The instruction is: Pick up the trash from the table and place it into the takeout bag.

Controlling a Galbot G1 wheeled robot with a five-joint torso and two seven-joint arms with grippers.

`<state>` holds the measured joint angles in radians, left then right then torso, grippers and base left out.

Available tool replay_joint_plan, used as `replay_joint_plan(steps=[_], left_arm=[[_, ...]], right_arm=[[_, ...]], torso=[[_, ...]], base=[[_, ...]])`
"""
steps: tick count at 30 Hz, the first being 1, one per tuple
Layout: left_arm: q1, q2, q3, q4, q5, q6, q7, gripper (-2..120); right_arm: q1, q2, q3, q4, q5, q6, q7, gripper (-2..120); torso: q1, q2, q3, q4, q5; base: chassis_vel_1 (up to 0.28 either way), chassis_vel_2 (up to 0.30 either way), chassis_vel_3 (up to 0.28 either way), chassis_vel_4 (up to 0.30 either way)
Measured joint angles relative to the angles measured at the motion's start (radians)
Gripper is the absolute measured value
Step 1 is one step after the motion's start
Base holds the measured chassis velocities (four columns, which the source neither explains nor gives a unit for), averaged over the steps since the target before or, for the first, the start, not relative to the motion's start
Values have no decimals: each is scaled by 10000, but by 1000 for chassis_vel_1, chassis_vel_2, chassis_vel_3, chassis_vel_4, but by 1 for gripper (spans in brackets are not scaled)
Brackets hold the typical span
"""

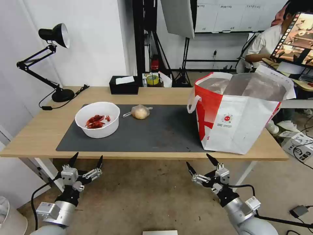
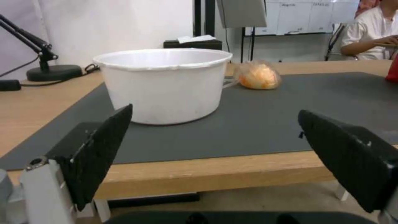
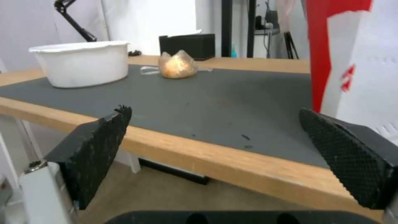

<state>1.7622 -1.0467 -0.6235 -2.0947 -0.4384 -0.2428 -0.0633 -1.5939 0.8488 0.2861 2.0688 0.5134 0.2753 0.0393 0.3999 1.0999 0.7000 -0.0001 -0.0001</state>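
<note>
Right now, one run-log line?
left end effector open, below table edge | right end effector open, same | bowl, clear bag on mat | takeout bag upright

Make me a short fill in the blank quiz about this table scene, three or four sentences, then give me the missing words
1. The white bowl holds red ____ shells.
2. The clear bag with the yellowish lump lies on the dark grey ____.
3. The takeout bag stands at the table's ____ end.
4. The left pincer and right pincer are both ____, below the table's near edge.

Missing words: crayfish; mat; right; open
</note>
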Motion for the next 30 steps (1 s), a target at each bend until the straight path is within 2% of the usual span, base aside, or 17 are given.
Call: replay_joint_plan(steps=[5,12,15,16,19,20,23,24,27,28,30], left_arm=[[-62,46,13,24,0,-9,0,100],[-194,76,74,42,-6,-7,-4,100],[-221,60,84,8,-7,13,-9,100],[-221,60,84,8,-7,13,-9,100],[-219,51,57,0,-7,23,-20,100],[-219,51,57,0,-7,23,-20,100],[-174,-1,-62,-33,-4,25,-29,100],[-174,-1,-62,-33,-4,25,-29,100],[-106,-116,-151,-44,8,26,-36,100],[-106,-116,-151,-44,8,26,-36,100],[-60,-176,-176,-44,37,26,-35,100]], right_arm=[[834,-277,-459,2,105,-229,139,100],[2903,-990,-1577,-35,779,-846,301,100],[4626,-1260,-2629,-260,1284,-1160,474,100],[4626,-1260,-2629,-260,1284,-1160,474,100],[6573,-1273,-3859,-706,1800,-1417,682,100],[6573,-1273,-3859,-706,1800,-1417,682,100],[8935,-856,-5448,-1576,2430,-1717,1000,100],[8935,-856,-5448,-1576,2430,-1717,1000,100],[10840,-56,-6698,-2674,2935,-1895,1322,100],[10840,-56,-6698,-2674,2935,-1895,1322,100],[11647,573,-7331,-3512,3180,-1954,1470,100]], torso=[[0,0,0,1,0],[1,0,2,2,0],[1,0,2,-1,-1],[1,0,2,-1,-1],[1,0,2,2,-2],[1,0,2,2,-2],[2,0,2,0,0],[2,0,2,0,0],[3,-1,2,4,-3],[3,-1,2,4,-3],[2,-1,1,2,-1]], base=[[0,0,0,0],[0,0,0,0],[0,0,0,0],[0,0,0,0],[0,0,0,0],[0,0,0,0],[0,0,0,0],[0,0,0,0],[0,0,0,0],[0,0,0,0],[0,0,0,0]])
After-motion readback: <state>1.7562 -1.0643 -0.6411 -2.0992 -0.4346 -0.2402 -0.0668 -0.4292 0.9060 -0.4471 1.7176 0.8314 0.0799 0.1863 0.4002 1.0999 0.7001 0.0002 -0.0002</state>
